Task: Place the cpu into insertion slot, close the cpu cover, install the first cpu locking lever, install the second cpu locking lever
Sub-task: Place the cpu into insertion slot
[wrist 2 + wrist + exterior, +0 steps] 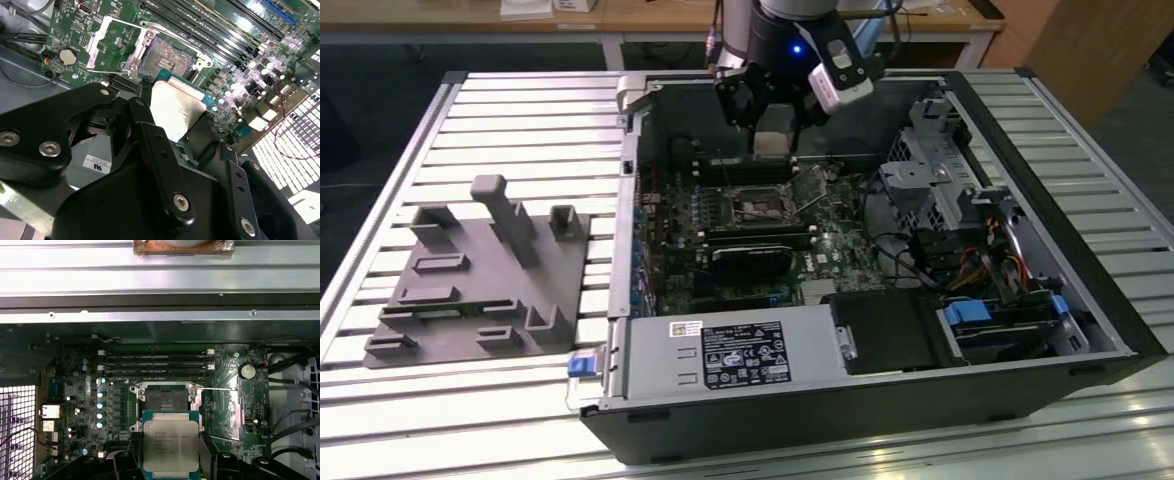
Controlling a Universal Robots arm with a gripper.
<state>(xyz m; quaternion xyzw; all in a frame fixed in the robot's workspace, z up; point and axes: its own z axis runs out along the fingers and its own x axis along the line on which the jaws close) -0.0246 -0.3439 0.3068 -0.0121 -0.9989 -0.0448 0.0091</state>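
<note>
Open computer case point(854, 425) on a slatted table point(480, 110), with the arm reaching in from above. The tool point(170, 462) is clenched on the cpu point(170, 440), its black fingers point(131, 460) pressing 2 opposite edges, and the chip's pale metal face is turned toward both wrist cameras. The cpu hangs in the air above the green circuit board point(227, 357), near the insertion slot point(165, 399) but apart from it. In the second wrist view its far edge lies just short of the slot's point(170, 55) near rim. The slot is bare, showing its dark contact field inside the grey rim, beside the long memory slots point(155, 365). The cpu cover point(96, 44) is swung open to the side of the slot where the coin battery point(67, 56) sits, with board showing through its window. The 2 locking levers cannot be told from the frame edges with any certainty. With the cover up, neither is judged to be latched. Progress: the chip is picked up and brought close to the slot, and none of the 4 steps is complete. Seating the chip, closing the cover and fastening both levers all remain. A grey holder block point(480, 270) stands on the table, close beside the case.
</note>
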